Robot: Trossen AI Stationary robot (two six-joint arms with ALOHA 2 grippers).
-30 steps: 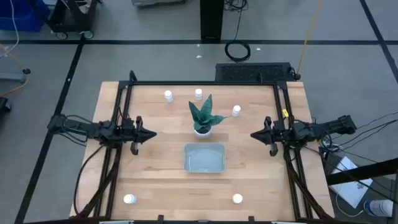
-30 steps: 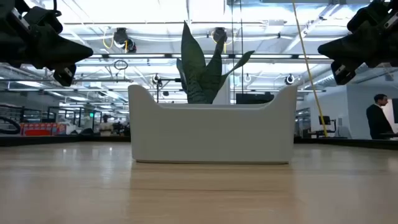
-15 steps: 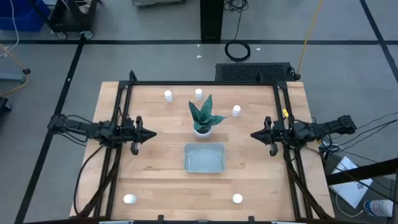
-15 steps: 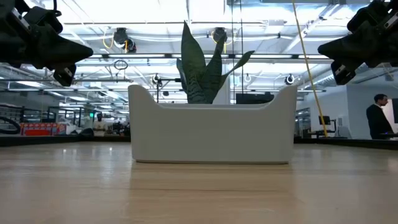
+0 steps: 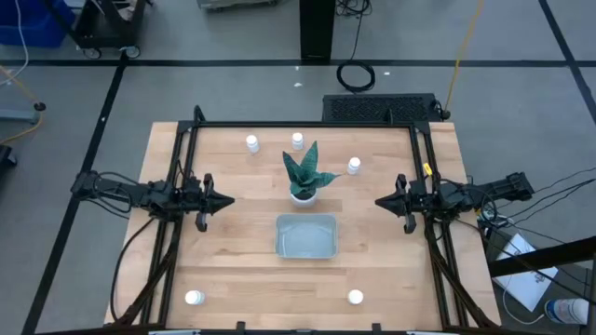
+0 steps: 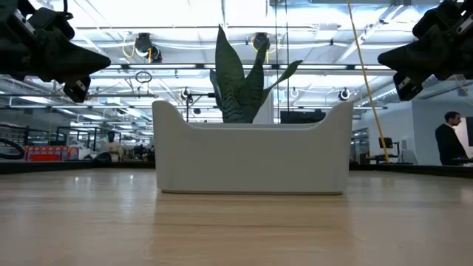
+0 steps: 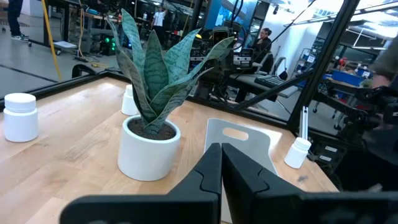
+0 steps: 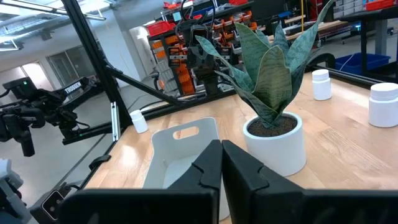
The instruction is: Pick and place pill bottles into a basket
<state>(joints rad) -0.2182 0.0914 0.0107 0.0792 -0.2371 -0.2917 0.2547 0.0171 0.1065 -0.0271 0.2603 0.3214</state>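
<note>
The left pincer (image 5: 223, 199) hangs over the left side of the worktop (image 5: 233, 270), fingers pressed together and holding nothing. The right pincer (image 5: 382, 200) mirrors it on the right side, likewise closed and empty. Both tips point inward at the potted plant (image 5: 304, 181) midway between them. The basket (image 5: 306, 236) lies just in front of the plant, between the pincers and slightly nearer the front edge. Three pill bottles (image 5: 252, 143) (image 5: 297, 140) (image 5: 354, 166) stand behind the plant; two more (image 5: 194, 298) (image 5: 355, 298) stand near the front edge, all well apart from both pincers.
</note>
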